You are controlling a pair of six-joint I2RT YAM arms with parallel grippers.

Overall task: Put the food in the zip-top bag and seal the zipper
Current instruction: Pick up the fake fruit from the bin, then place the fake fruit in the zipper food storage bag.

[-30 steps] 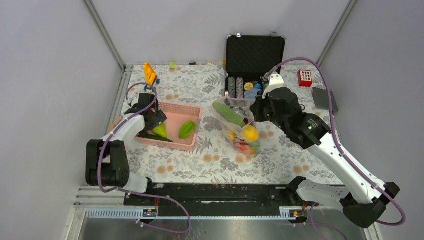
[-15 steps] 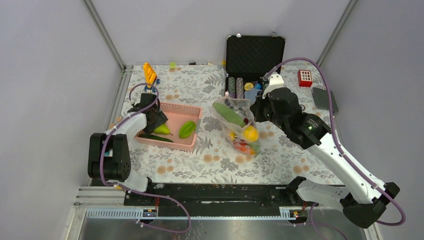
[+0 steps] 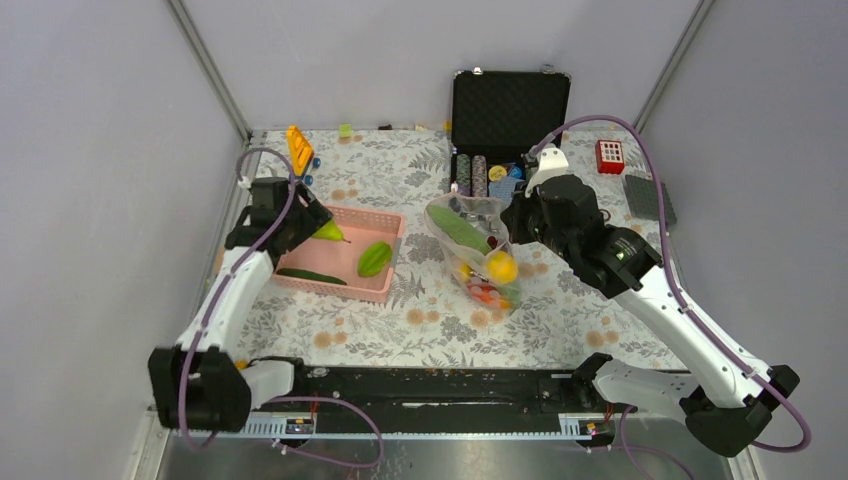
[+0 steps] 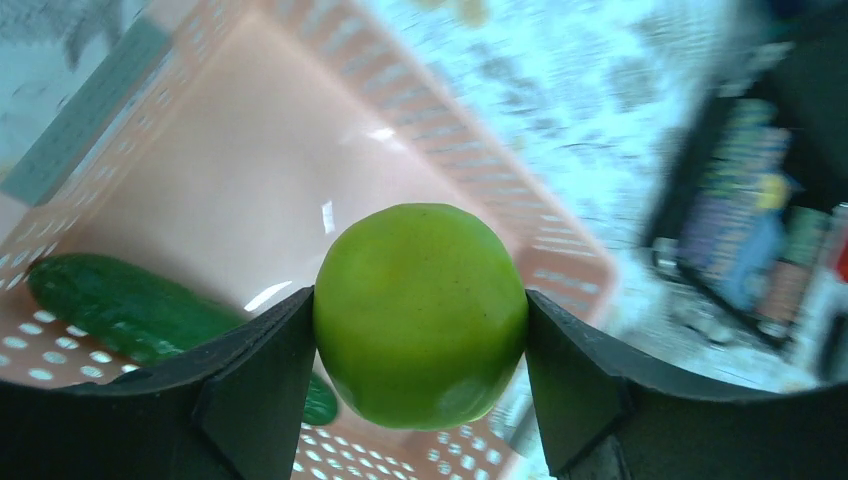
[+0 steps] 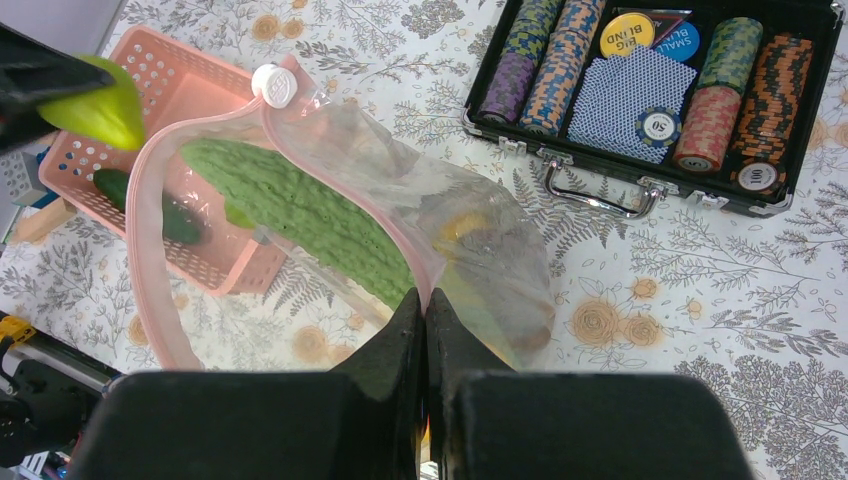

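The pink latticed plastic basket [image 3: 362,212] sits on the floral-clothed bench [image 3: 430,320]. Inside it, a dark green plastic cucumber [image 3: 310,275] lies along the near wall, and a green ribbed plastic star fruit lies toward the right wall. Over the basket's far left corner, a lime-green round plastic fruit [image 4: 420,310] is clamped between the left jaws.

Just right of the basket is the clear soft zip-top bag [image 5: 500,255], its mouth turned toward the basket. A long bumpy green plastic cucumber [image 3: 458,228] and a yellow plastic citrus [image 3: 500,266] are inside it. The right jaws pinch the bag's pale-pink zipper strip [image 5: 150,230] on the side away from the basket.

Behind and right of the basket, an open black hard case [image 3: 508,105] holds striped round poker chips [image 3: 471,172].
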